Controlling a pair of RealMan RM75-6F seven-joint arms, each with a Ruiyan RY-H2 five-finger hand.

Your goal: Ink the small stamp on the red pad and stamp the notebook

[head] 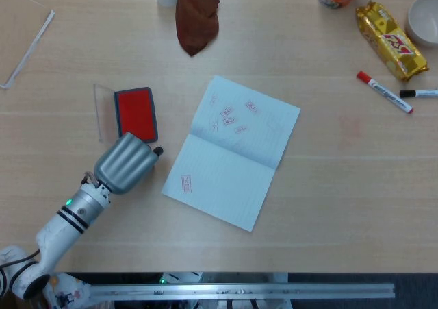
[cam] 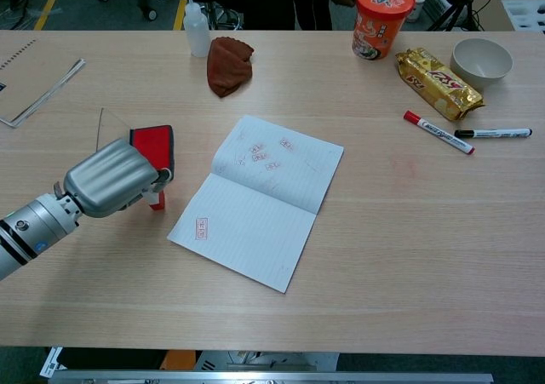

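Fingers of the left hand [cam: 111, 178] are curled together, pinching the small stamp [cam: 156, 199] beneath them. The stamp's red base sits on or just above the table [cam: 409, 222], just beside the near end of the red pad [cam: 155, 145]. The notebook [cam: 260, 197] lies open beside the pad, a red imprint [cam: 201, 227] on its near page. Right hand not visible

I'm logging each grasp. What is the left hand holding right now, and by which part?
The left hand holds the small stamp by its upper part; the red base sticks out below the fingers.
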